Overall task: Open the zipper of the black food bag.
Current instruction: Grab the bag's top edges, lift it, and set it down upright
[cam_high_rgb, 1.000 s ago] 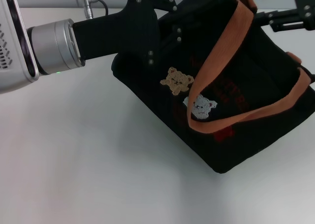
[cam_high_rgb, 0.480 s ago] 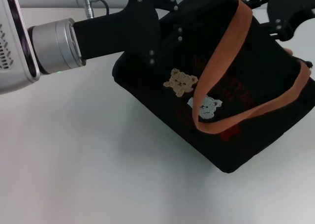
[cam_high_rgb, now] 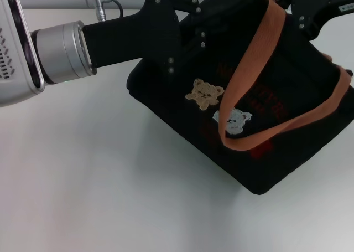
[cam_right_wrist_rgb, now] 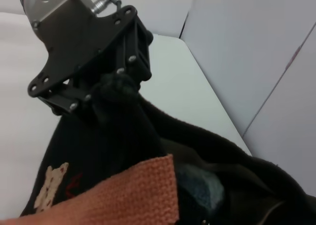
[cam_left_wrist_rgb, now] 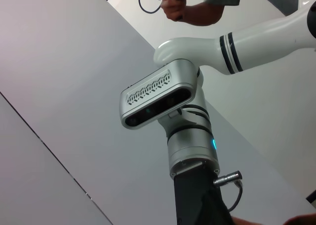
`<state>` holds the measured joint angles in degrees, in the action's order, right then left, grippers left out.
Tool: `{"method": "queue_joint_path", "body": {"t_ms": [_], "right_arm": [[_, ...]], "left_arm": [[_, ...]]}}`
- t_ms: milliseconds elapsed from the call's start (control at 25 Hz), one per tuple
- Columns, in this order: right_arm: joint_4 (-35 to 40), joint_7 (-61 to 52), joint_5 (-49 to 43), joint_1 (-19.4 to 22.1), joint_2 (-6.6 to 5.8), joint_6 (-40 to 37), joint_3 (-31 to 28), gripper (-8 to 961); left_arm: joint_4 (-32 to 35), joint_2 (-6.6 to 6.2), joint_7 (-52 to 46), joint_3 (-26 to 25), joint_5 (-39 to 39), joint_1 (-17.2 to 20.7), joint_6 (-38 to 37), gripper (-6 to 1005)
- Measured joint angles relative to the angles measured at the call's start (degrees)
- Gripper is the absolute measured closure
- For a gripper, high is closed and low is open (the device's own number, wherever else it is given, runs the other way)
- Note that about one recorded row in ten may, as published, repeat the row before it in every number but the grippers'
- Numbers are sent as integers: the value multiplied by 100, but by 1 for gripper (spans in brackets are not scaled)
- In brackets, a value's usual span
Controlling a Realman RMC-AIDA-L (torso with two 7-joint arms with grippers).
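Here left gripper [cam_high_rgb: 188, 27] pinches black food bag [cam_high_rgb: 276, 135] corner

One black food bag [cam_high_rgb: 260, 147], two pincers

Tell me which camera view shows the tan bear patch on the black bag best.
The head view: the tan bear patch faces the camera whole on the black food bag. The right wrist view shows it only at a slant. The left wrist view does not show it.
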<state>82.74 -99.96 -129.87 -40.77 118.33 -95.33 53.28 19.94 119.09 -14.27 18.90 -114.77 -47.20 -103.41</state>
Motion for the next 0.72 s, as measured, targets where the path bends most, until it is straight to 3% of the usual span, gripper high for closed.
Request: {"method": "queue_joint_path", "body": {"t_ms": [360,720], "right_arm": [[345,211,111,195,5,-365,-39,954],[697,234,92,391,-25,-999,-74,919]], "left_arm": [[1,-9,3,-29,0,16,17,878],[-12,-9,3,-1,187,53,51,878]]}}
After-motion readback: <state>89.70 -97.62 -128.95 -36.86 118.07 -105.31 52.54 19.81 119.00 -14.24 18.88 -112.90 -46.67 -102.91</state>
